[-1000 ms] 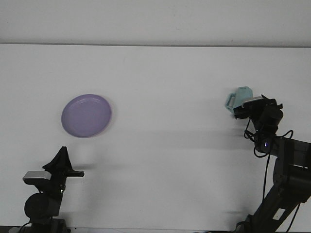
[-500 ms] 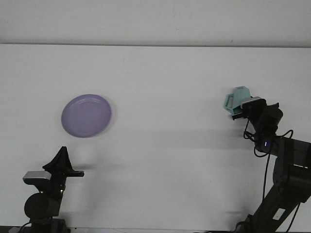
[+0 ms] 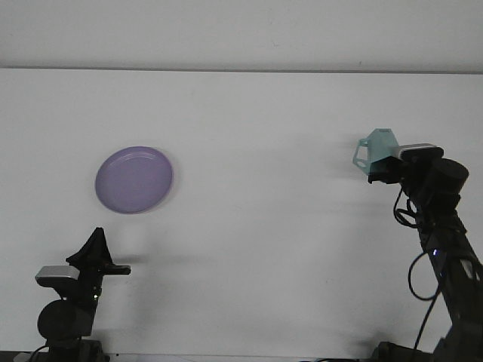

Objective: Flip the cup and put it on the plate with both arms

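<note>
Front view: by the near left corner of the white desk point(image 3: 249, 249) the left pincer point(image 3: 96, 253) is parked, with nothing in it; its fingers point up as one dark wedge, so I cannot tell whether they are spread or pressed together. Just beyond it, toward the left edge, lies the purple plate point(image 3: 134, 179), bare. Well apart, by the right edge, the right pincer point(image 3: 379, 170) is pinching the pale teal cup point(image 3: 377, 149), which looks lifted off the desk and tilted, its handle toward the left. The grip seems to catch only the cup's lower side, so a turn of the wrist could let it slip and fall. The long carry across to the plate, or a handover between the arms, adds risk: a mistimed release would drop the cup short of the plate, or land it still unflipped.
</note>
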### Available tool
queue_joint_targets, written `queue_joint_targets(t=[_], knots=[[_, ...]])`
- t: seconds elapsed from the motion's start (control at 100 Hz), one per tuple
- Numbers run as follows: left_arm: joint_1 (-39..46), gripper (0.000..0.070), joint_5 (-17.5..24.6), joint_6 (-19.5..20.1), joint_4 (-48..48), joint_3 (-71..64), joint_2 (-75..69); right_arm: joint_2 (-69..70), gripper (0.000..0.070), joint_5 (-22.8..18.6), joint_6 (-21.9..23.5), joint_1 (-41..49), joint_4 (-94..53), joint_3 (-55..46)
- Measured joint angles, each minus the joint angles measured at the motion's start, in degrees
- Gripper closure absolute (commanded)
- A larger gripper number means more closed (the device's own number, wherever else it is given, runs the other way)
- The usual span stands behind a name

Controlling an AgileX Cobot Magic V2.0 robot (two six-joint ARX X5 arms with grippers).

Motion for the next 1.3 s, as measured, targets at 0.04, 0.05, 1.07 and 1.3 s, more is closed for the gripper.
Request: queue_joint_targets(t=[0.04, 0.05, 1.07, 1.3], knots=[[0.00, 0.0688, 0.00, 0.00, 0.00, 0.00, 0.00, -3.34, 0.0693, -1.01, 1.75, 0.46, -4.26, 0.00], [0.00, 0.0688, 0.00, 0.00, 0.00, 0.00, 0.00, -4.20, 0.0693, -1.33, 2.25, 0.59, -5.27, 0.00], [0.00, 0.0688, 0.00, -0.02, 0.00, 0.00, 0.00, 11.10, 0.0695, 7.98, 3.78, 51.17, -71.69, 26.01], [0.00, 0.0688, 0.00, -0.02, 0.00, 0.00, 0.00, 18.47, 0.0695, 8.48, 2.25, 54.18, -73.68, 28.50]])
